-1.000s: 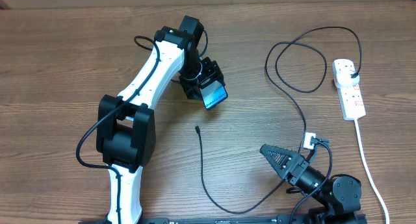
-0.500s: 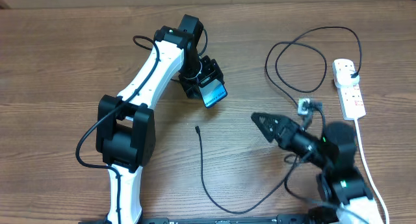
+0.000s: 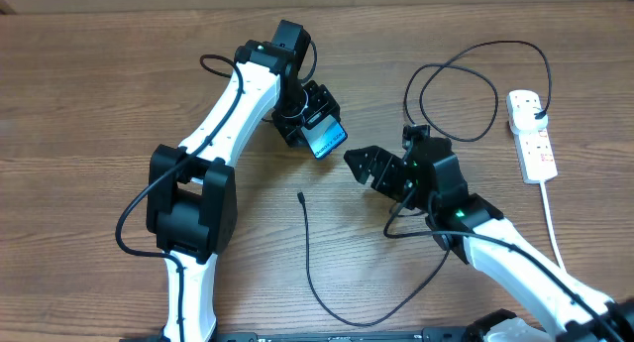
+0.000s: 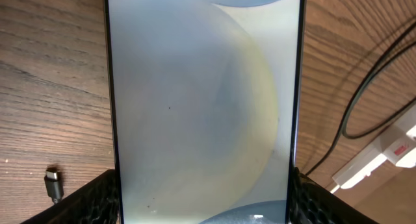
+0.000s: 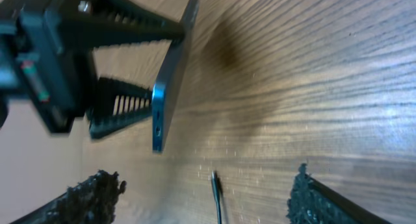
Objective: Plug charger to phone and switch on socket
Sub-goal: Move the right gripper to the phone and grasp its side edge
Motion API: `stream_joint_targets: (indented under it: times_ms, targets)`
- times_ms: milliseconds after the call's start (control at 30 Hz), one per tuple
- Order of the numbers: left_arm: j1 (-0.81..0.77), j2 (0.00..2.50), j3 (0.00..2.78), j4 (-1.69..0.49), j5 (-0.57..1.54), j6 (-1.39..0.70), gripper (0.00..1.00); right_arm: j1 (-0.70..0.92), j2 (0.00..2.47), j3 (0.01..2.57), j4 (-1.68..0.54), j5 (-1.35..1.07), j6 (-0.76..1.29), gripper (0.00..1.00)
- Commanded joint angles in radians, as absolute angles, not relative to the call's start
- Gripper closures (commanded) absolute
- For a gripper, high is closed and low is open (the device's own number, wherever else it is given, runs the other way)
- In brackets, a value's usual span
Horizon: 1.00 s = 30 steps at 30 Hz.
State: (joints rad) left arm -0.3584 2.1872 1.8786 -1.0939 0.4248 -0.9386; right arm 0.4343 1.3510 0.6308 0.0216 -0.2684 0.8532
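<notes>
Reaching toward the far edge of the desk [image 3: 99, 104], the left gripper [image 3: 318, 131] is clamped on the phone [image 3: 327, 141]. The right gripper [image 3: 359, 157], fingers apart, swung up from the near-right corner and now points at it; the charger [image 3: 307, 253] tip lies toward the near edge.

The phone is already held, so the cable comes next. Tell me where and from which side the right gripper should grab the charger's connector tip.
Grip the connector tip on its short body, fingers across it. It lies flat, its cable running straight back, so the right gripper, open, should probably descend from above.
</notes>
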Motion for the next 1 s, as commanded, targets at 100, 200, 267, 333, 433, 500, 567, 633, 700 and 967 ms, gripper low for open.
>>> stream_joint_targets:
  times_ms: [100,200,267,333,433,500,567,633,700,967]
  targets:
    - [-0.361,2.188,1.907,-1.08,0.407,-0.977,0.96,0.491,1.465,0.749,0.037,-0.173,0.871,0.18]
    - [-0.361,2.188,1.907,-1.076,0.407,-0.988,0.96,0.517,1.507,0.793,0.037,-0.138,0.871,0.2]
    - [-0.361,2.188,1.907,-1.073,0.407,-0.99,0.96,0.533,1.531,0.818,0.037,-0.106,0.871,0.2]
    - [-0.361,2.188,1.907,-1.072,0.407,-0.992,0.96,0.544,1.551,0.837,0.036,-0.074,0.894,0.2]
    - [-0.361,2.188,1.907,-1.072,0.407,-0.992,0.96,0.55,1.582,0.857,0.039,-0.047,0.924,0.2]
    - [-0.362,2.188,1.907,-1.072,0.408,-0.992,0.96,0.551,1.609,0.873,0.043,-0.032,0.924,0.22]
    - [-0.362,2.188,1.907,-1.072,0.407,-0.992,0.96,0.551,1.646,0.898,0.044,-0.027,0.924,0.23]
    - [-0.362,2.188,1.907,-1.072,0.407,-0.992,0.96,0.551,1.694,0.929,0.039,-0.028,0.926,0.23]
    - [-0.362,2.188,1.907,-1.072,0.403,-0.992,0.96,0.551,1.721,0.953,0.028,-0.027,0.943,0.23]
    - [-0.379,2.188,1.906,-1.066,0.351,-1.035,0.96,0.575,1.745,1.002,0.024,0.033,0.947,0.41]
